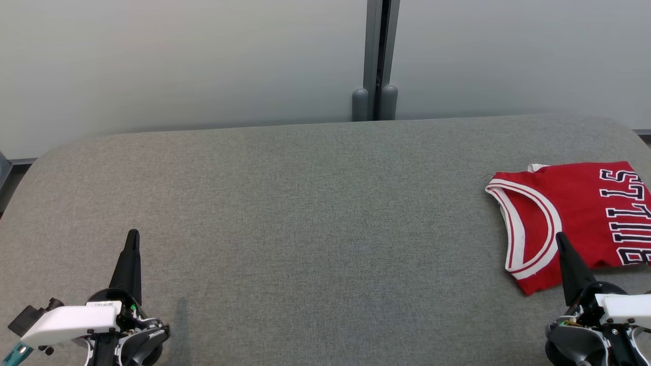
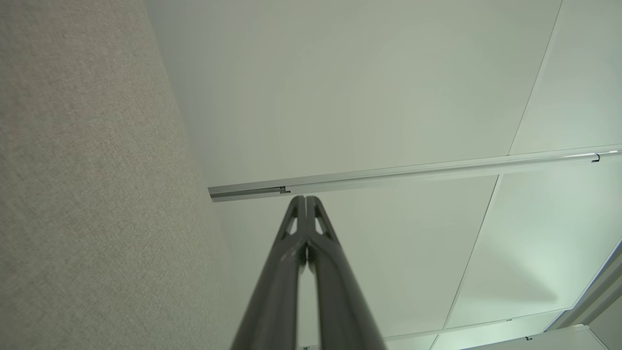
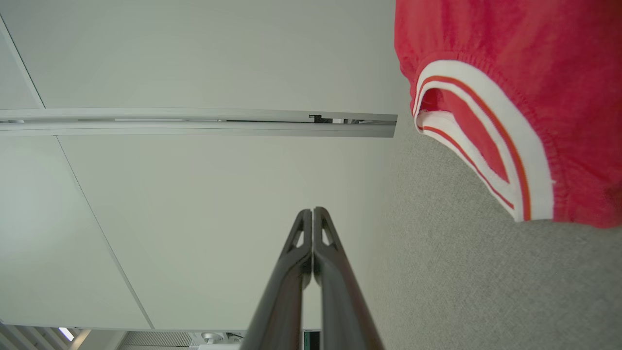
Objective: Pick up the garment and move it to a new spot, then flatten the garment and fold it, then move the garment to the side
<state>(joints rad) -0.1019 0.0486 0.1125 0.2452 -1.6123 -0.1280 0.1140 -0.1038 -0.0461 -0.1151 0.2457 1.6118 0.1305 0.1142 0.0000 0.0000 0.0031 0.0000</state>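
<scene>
Now, the red jersey (image 1: 574, 213) lies folded on the right side of the grey cloth-covered table (image 1: 305, 229), and the right edge of the head view cuts it off. We note a white neckline band with red stripes facing the table's middle. Black letters edged in white run along the jersey's right part. A bit of white cloth peeks out at its far corner.

Left gripper (image 1: 133, 235): raised above the near left of the table, well apart from the jersey. In the left wrist view its two dark fingers (image 2: 305, 199) are pressed together at the tips, gripping nothing, with the table surface to the side.

Right gripper (image 1: 559, 238): at the near right. From the head its tip overlaps the jersey's near edge beside the neckline band, and we cannot tell from there whether it touches the cloth. In the right wrist view the fingers (image 3: 312, 211) are likewise pressed together with nothing between them. The jersey (image 3: 510, 73) sits off to the upper right there, apart from the fingertips.

Behind the table stands a pale wall (image 1: 178, 61) with a grey post (image 1: 376, 56) at the middle.
</scene>
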